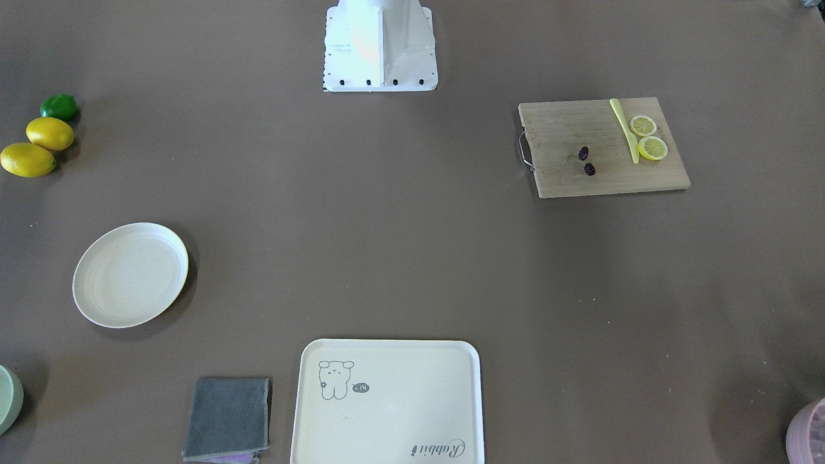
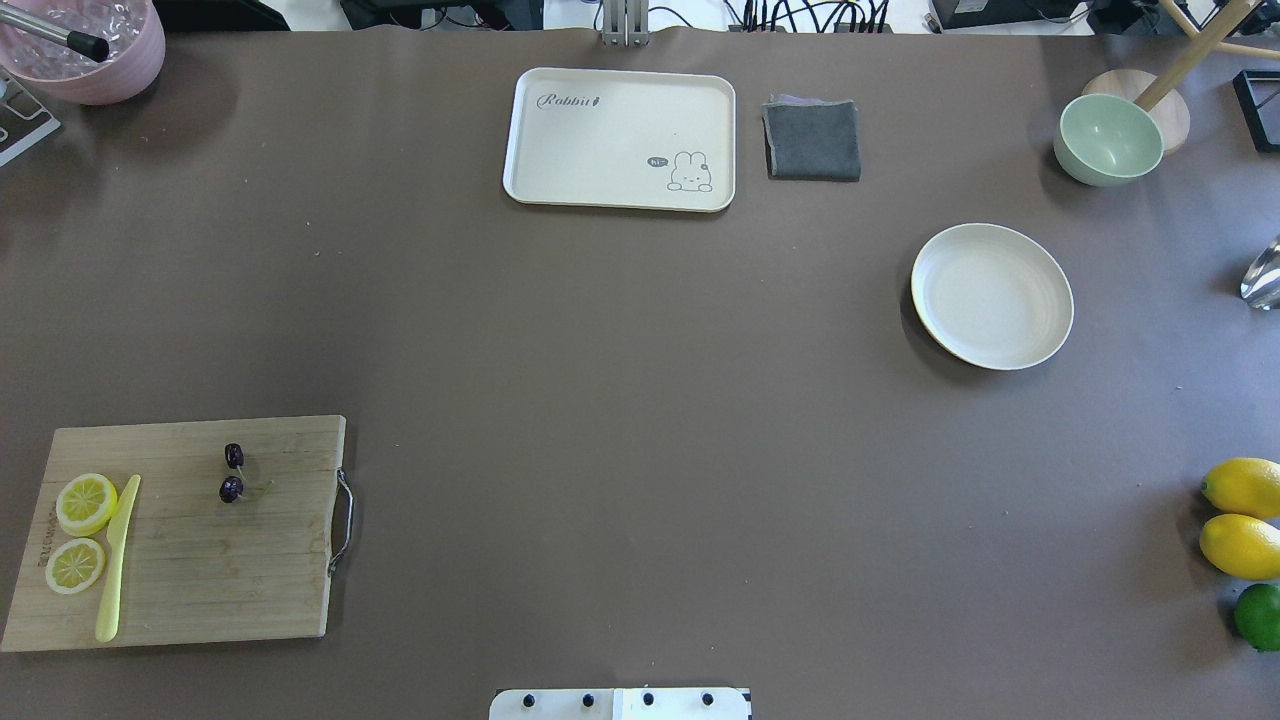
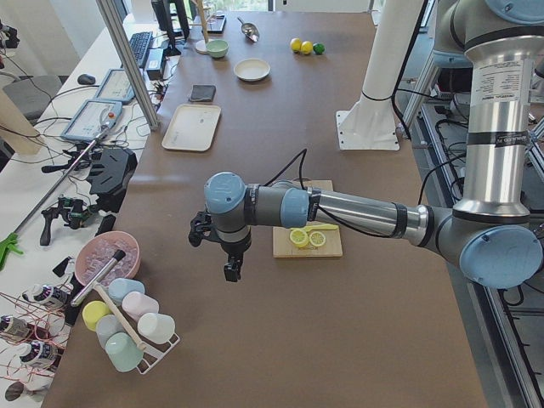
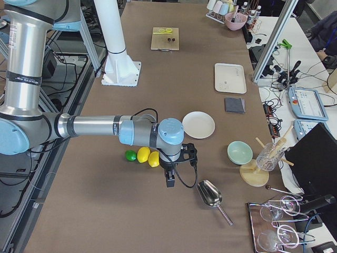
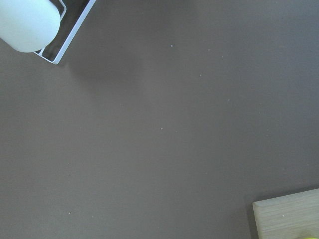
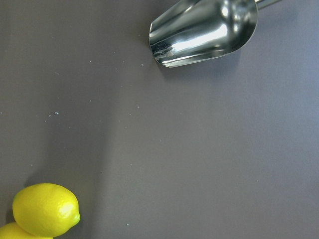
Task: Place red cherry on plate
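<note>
The red cherry (image 2: 231, 489), a pair of tiny dark fruits on a thin green stem, lies on the wooden cutting board (image 2: 250, 560) at the table's left side; it also shows as the cherry (image 1: 590, 169) on the board (image 1: 567, 129). The round cream plate (image 2: 992, 296) sits far off at the right with nothing on it, seen also as the plate (image 1: 131, 275). My left gripper (image 3: 231, 270) hangs above bare table beyond the board's outer end. My right gripper (image 4: 170, 182) hovers near the lemons. Both hold nothing, but they show only in side views, so I cannot tell whether they are open or closed.
Two lemon slices (image 2: 85, 503) and a yellow knife (image 2: 117, 560) share the board. A rabbit tray (image 2: 620, 140) and grey cloth (image 2: 812, 140) lie at the far edge. Whole lemons (image 2: 1243, 487), a lime (image 2: 1260, 615), a green bowl (image 2: 1108, 138) and a metal scoop (image 6: 204, 32) occupy the right end.
</note>
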`<state>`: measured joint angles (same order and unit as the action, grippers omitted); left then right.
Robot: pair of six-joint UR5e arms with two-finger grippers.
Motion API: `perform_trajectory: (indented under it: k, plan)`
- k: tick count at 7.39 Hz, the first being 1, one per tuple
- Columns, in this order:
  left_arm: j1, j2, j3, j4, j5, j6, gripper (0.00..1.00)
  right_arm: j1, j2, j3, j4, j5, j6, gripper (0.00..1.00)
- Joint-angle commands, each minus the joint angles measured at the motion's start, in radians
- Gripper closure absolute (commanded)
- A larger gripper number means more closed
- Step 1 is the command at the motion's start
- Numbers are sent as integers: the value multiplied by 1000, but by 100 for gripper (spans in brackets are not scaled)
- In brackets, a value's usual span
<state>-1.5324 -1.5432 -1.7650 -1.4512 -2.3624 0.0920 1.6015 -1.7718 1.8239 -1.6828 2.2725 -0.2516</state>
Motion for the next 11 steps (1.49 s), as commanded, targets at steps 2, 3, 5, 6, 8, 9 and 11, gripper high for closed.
perform_trajectory:
  k: [2, 3, 5, 6, 8, 9, 11]
  plan:
    - [2, 35, -49, -2, 2, -3, 2, 0, 0, 0, 0, 1, 0, 0]
    - [0, 35, -51, -2, 3, -3, 2, 0, 0, 0, 0, 1, 0, 0]
    - [0, 37, -76, -3, 5, -2, 2, 0, -1, 0, 61, -2, -5, 0]
    - [0, 37, -79, -2, 5, -2, 2, 2, -12, -12, 206, -4, 1, 0]
    - [-50, -13, -88, -5, 6, -3, 2, 5, -9, 3, 395, 5, 50, 0]
    - [-60, -61, -87, -6, 5, -6, 2, 3, 6, 12, 399, 21, 125, 0]
    - [-102, -65, -65, -166, -4, 1, 2, -8, 47, 6, 388, 95, 208, 0]
